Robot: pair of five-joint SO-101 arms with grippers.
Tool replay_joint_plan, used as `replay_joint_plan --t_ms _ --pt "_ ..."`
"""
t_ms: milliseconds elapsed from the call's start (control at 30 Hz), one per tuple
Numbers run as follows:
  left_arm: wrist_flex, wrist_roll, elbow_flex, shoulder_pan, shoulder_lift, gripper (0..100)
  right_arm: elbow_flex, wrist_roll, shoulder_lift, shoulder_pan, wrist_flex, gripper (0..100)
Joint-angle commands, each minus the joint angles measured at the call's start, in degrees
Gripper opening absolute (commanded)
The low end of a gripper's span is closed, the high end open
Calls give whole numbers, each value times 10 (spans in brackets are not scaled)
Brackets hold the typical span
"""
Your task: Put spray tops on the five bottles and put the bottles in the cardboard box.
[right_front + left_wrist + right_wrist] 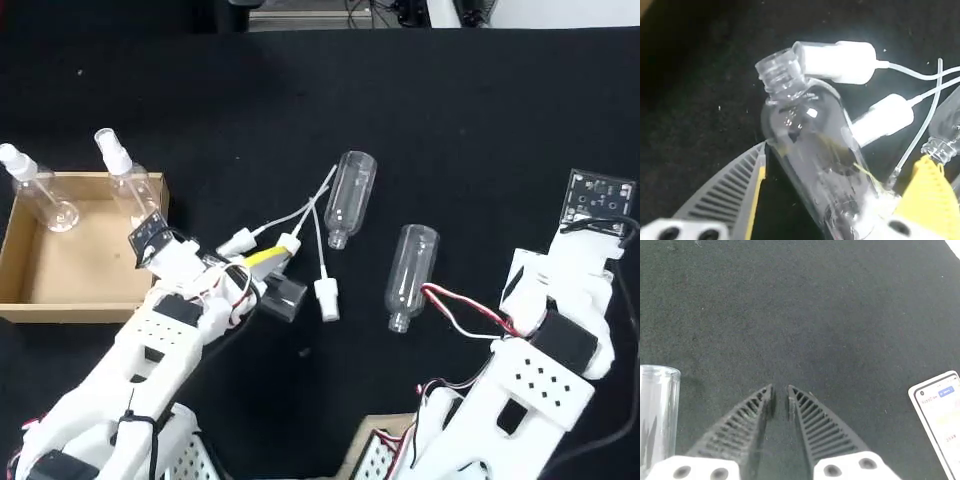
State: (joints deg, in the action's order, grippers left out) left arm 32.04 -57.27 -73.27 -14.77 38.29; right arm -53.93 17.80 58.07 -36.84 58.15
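The left gripper (840, 165) is open around a clear uncapped plastic bottle (807, 140) at the centre of the left wrist view, its open neck pointing to the upper left. A white spray top with a thin tube (840, 61) lies just beside that neck, long axis running rightwards. The right gripper (780, 396), jaws together and empty, is farther from it, I judge

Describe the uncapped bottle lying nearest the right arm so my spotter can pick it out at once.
From the cardboard box at the left of the black table, look across toward the right arm. The clear uncapped bottle lies just before that arm, neck pointing toward the arms' bases. Unlike the other lying bottle, crowded by loose spray tops, it lies alone.
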Motion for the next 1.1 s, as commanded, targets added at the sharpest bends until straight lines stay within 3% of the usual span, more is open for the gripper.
replay_joint_plan --t_ms 0,100,300,433,600,800,967,1067 --pt "-12 15 -8 4 8 413 12 -2 0 9 4 15" --pt "-12 15 -23 4 8 402 12 -2 0 9 4 15" --pt "-11 15 -22 4 9 225 13 -2 0 9 4 15" --pt "7 61 -23 3 14 217 15 1 0 9 7 15" --pt "119 190 23 6 15 217 43 3 0 9 61 15" --pt "332 460 117 9 15 218 69 4 0 47 111 15" --pt "323 663 108 10 11 218 69 2 0 116 136 15" --pt "308 672 106 10 10 218 69 2 0 142 151 15"
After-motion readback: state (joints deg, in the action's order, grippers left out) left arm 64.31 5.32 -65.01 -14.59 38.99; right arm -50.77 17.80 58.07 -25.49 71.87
